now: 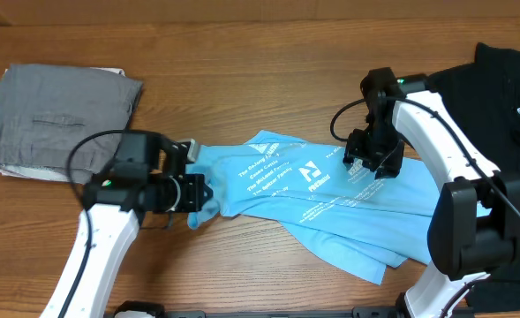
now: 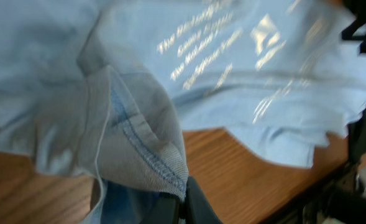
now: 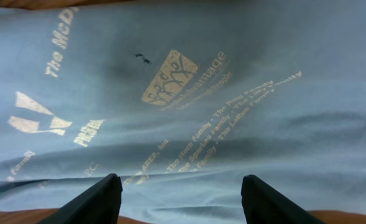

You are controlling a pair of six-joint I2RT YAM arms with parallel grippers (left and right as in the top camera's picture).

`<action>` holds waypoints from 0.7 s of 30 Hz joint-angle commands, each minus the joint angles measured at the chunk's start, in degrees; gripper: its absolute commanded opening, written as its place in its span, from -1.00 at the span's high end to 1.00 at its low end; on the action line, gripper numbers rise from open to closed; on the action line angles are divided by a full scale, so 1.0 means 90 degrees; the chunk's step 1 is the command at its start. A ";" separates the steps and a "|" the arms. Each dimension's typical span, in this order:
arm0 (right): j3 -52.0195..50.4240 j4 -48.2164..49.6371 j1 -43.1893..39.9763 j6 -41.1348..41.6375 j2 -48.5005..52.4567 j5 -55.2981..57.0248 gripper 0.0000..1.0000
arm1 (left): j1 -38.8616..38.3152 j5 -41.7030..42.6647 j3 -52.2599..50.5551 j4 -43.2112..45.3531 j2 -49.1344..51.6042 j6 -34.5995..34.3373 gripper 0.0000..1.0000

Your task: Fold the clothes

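Upper left of the overhead view: a folded grey garment (image 1: 61, 110) is laid on the table (image 1: 242, 71). Left of centre: the left hand (image 1: 198, 187) is pinched on the hem of the light blue T-shirt (image 1: 304, 199), which is spread crumpled across the centre. Right of centre: the right hand (image 1: 370, 163) is held spread over the white lettering (image 1: 268, 172). Far right: a black cloth (image 1: 498, 88).
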 commanded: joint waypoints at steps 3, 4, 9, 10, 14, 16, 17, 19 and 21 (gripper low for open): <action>-0.0391 0.0279 0.0015 0.0032 -0.0087 0.0080 -0.34 | -0.0610 -0.0675 0.0075 -0.0321 0.0673 0.0032 0.92; -0.0410 0.0294 0.0015 0.0032 -0.0087 0.0080 -0.34 | -0.0707 -0.0840 0.0075 -0.0423 0.0765 -0.0029 0.91; -0.0420 0.0338 0.0015 0.0032 -0.0087 0.0080 -0.34 | -0.0962 -0.1127 0.0075 -0.0765 0.1035 -0.0209 0.83; -0.0420 0.0350 0.0015 0.0032 -0.0087 0.0080 -0.34 | -0.0991 -0.1127 0.0075 -0.0828 0.1061 -0.0248 0.81; -0.0420 0.0391 0.0015 0.0029 -0.0087 0.0080 -0.34 | -0.1030 -0.1120 0.0070 -0.1100 0.1095 -0.0323 0.62; -0.0420 0.0391 0.0015 0.0029 -0.0087 0.0083 -0.35 | -0.1073 -0.1105 0.0070 -0.1168 0.1095 -0.0350 0.60; -0.0420 0.0391 0.0015 0.0029 -0.0087 0.0080 -0.35 | -0.1095 -0.1081 0.0070 -0.1180 0.1095 -0.0347 0.59; -0.0420 0.0391 0.0015 0.0029 -0.0087 0.0080 -0.41 | -0.1180 -0.1071 0.0066 -0.1200 0.1095 -0.0376 0.51; -0.0420 0.0393 0.0015 0.0029 -0.0087 0.0080 -0.42 | -0.1253 -0.1083 0.0066 -0.1212 0.1095 -0.0457 0.44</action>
